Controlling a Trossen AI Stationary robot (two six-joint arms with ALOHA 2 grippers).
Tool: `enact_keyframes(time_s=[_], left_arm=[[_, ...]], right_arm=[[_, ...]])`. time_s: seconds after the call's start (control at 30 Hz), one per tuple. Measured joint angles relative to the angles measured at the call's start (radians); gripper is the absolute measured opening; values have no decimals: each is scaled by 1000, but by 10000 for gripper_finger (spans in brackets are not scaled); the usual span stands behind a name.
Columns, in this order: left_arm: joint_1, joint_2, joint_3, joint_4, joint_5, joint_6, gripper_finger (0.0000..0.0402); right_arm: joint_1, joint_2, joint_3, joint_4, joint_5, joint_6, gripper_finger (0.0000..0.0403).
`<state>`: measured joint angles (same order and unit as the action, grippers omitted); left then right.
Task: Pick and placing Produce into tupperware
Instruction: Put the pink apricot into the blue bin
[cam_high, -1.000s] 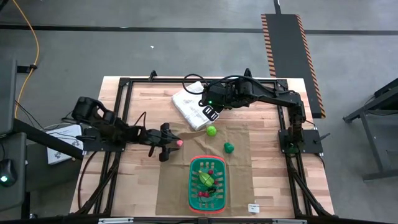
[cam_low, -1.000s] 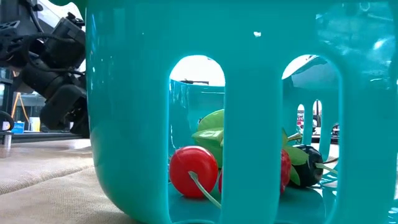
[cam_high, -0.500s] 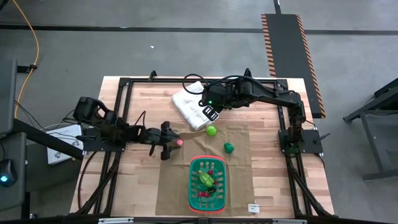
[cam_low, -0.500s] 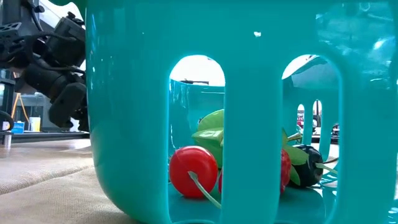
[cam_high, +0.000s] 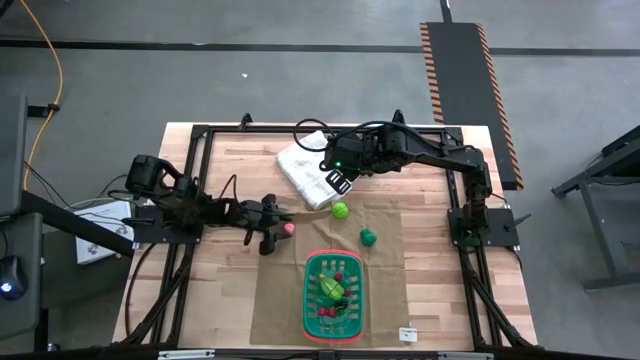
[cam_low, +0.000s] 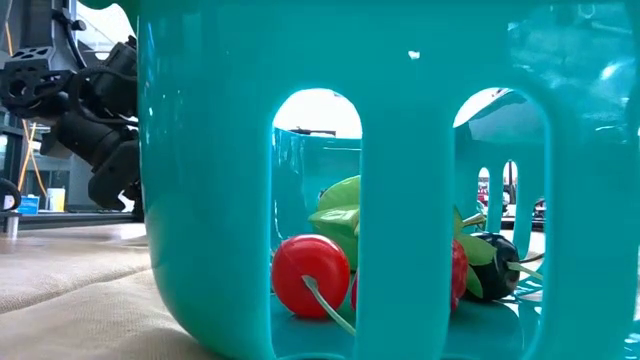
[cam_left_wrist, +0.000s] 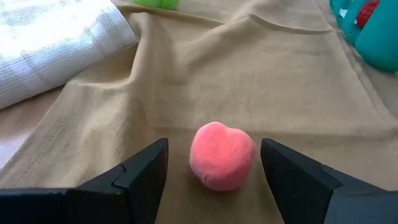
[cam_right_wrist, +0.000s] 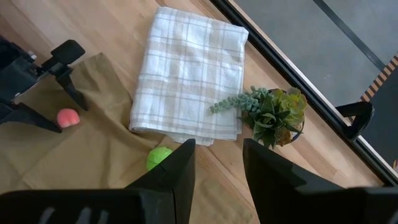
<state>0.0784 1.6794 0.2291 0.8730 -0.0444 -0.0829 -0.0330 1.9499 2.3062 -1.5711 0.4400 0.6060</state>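
Note:
A small pink heart-shaped produce piece (cam_left_wrist: 222, 154) lies on the tan cloth. My left gripper (cam_left_wrist: 216, 163) is open and low over the cloth, one finger on either side of the piece with a gap on both sides; in the high view it (cam_high: 272, 226) sits left of the pink piece (cam_high: 288, 228). Two green rounded pieces (cam_high: 340, 210) (cam_high: 368, 237) rest on the cloth. The green basket (cam_high: 334, 295) holds a red cherry (cam_low: 310, 275), a green piece and a dark one. My right gripper (cam_right_wrist: 214, 165) is open, raised over the white cloth's edge (cam_high: 338, 182).
A folded white checked cloth (cam_right_wrist: 193, 74) and a leafy potted plant (cam_right_wrist: 273, 112) lie at the far side of the table. The tan cloth (cam_high: 300, 300) is wrinkled near the white one. A black frame (cam_high: 200, 135) borders the table. A small white tag (cam_high: 407, 334) lies near the front edge.
My left arm has reached a little farther toward the table's right, bringing its gripper closer around the pink piece; in the low view the gripper has also turned slightly. The pink piece and the other produce have stayed in place.

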Motion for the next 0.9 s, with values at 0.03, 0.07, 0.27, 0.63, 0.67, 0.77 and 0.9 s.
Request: enact_keyframes(time_s=[0.03, 0.07, 0.27, 0.63, 0.67, 0.77, 0.9], left_arm=[[0, 0, 0, 0, 0, 0, 243], [0, 0, 0, 0, 0, 0, 243], [0, 0, 0, 0, 1, 0, 243], [0, 0, 0, 0, 37, 0, 182], [0, 0, 0, 0, 39, 0, 170], [0, 0, 0, 0, 45, 0, 140], [0, 0, 0, 0, 64, 0, 108]], right_arm=[[0, 0, 0, 0, 0, 0, 126], [0, 0, 0, 0, 0, 0, 126], [0, 0, 0, 0, 0, 0, 126], [0, 0, 0, 0, 0, 0, 126], [0, 0, 0, 0, 0, 0, 126], [0, 0, 0, 0, 0, -1, 126], [0, 0, 0, 0, 0, -1, 126]])
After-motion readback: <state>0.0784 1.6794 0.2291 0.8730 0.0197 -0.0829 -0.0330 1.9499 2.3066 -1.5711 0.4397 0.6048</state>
